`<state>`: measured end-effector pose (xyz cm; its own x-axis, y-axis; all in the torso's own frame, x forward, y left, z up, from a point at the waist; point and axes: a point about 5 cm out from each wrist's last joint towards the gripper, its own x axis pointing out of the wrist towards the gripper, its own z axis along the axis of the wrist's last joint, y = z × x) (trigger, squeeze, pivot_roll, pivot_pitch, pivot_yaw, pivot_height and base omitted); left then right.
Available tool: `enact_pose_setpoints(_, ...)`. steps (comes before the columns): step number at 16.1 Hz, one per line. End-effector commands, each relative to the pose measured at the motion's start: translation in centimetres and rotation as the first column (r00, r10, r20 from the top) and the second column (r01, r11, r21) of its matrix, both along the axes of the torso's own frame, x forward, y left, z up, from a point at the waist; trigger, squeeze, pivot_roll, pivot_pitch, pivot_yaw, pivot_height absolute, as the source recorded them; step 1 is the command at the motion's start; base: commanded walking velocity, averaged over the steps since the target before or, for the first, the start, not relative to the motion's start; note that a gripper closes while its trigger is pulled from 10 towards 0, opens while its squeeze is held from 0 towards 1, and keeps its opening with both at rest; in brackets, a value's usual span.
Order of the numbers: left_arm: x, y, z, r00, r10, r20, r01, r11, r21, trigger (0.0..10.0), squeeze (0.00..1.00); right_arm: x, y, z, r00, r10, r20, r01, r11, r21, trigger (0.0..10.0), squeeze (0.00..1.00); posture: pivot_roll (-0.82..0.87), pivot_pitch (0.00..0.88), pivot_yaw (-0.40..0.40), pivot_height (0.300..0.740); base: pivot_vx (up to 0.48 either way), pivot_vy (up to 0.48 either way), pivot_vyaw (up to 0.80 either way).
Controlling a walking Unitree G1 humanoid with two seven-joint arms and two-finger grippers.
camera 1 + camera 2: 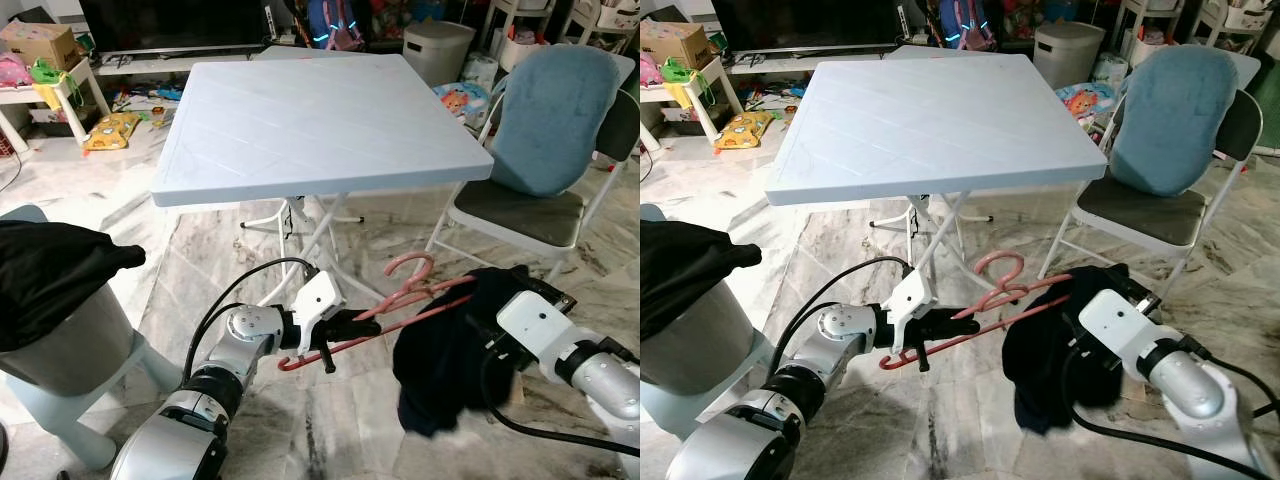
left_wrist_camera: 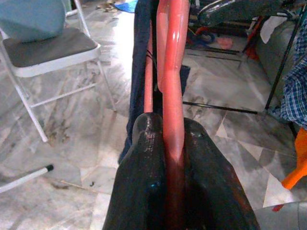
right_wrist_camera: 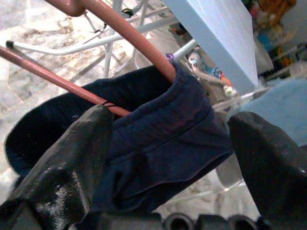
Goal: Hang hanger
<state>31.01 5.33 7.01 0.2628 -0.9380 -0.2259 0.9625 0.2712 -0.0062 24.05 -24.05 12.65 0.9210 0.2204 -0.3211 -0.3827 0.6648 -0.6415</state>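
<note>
A pink-red hanger [image 1: 405,298] hangs low over the marble floor in front of me, its hook [image 1: 412,264] pointing up. My left gripper [image 1: 345,325] is shut on the hanger's left end, and the left wrist view has the bar [image 2: 172,57] clamped between both black fingers. A dark navy garment [image 1: 450,370] drapes over the hanger's right half. My right gripper [image 3: 168,139] is open, its fingers spread wide on either side of the garment's folded edge. In the eye views the garment hides those fingers, leaving the white wrist housing [image 1: 535,325] in sight.
A light blue folding table [image 1: 320,120] stands just beyond the hanger, its white legs [image 1: 320,225] close behind it. A folding chair with a blue cushion [image 1: 550,130] is at the right. A grey bin draped in black cloth [image 1: 50,280] is at my left. Toys litter the far floor.
</note>
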Motion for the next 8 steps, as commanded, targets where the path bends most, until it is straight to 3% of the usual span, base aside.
enact_pose_setpoints(1,0.6,0.1,1.0,0.999,0.026,0.032,-0.025,0.999,-0.045,0.0,0.0,0.1,0.2,0.2,1.0,-0.014,0.006,0.014,1.0,0.016,10.0,0.91,-0.07,0.0,-0.003,0.74,0.0,0.0,0.0)
enact_pose_setpoints(2,0.6,0.0,1.1,0.999,0.022,0.032,-0.021,0.999,-0.046,0.0,0.0,0.1,0.3,0.0,1.0,-0.026,0.003,0.026,0.999,0.027,10.0,0.59,-0.07,0.0,-0.003,0.74,0.0,0.0,0.0)
enact_pose_setpoints(3,0.6,-0.2,1.3,0.999,0.007,0.035,-0.005,0.998,-0.061,0.0,0.0,0.4,0.5,-0.5,0.998,-0.067,0.0,0.067,0.996,0.053,10.0,0.09,-0.06,0.0,-0.005,0.74,0.0,0.0,0.0)
enact_pose_setpoints(4,0.6,-0.4,1.5,0.999,0.004,0.038,-0.001,0.998,-0.067,0.0,0.0,0.5,0.7,-0.7,0.996,-0.087,0.005,0.086,0.994,0.073,10.0,0.0,-0.06,0.0,-0.005,0.74,0.0,0.0,0.0)
enact_pose_setpoints(8,0.4,-0.6,2.0,0.998,-0.021,0.055,0.026,0.995,-0.092,0.0,0.0,1.3,1.2,-1.2,0.968,-0.249,0.016,0.238,0.943,0.232,10.0,0.0,-0.06,0.0,-0.005,0.74,0.0,0.0,0.0)
